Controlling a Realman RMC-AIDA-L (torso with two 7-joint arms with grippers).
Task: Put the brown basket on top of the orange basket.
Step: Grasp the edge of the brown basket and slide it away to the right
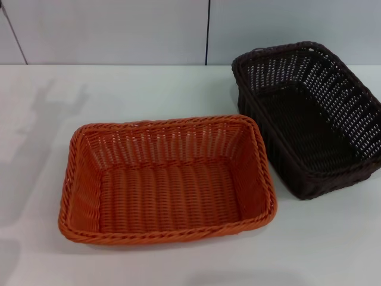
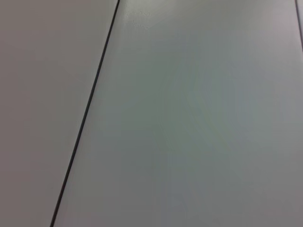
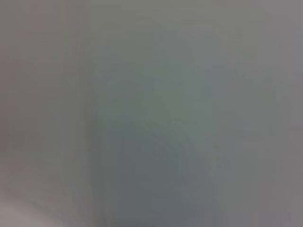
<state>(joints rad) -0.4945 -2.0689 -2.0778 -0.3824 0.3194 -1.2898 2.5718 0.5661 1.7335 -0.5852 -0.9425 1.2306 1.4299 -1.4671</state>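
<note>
While both arms stay out of sight, left fingers open, right fingers' state impossible to tell, brown basket (image 1: 309, 119) sits on desk (image 1: 119, 89), right of orange basket (image 1: 166, 179), nearly touching. Judged best: grip rim, lift clear, lower squarely.

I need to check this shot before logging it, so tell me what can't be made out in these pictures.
- Right gripper, fingers' state included: in no view; the wrist views show only blank pale surface.
- Brown basket: its right side is cut off by the head view's edge.
- Whether it touches the orange basket: the orange rim hides the gap.
- Table front edge: outside the head view.
</note>
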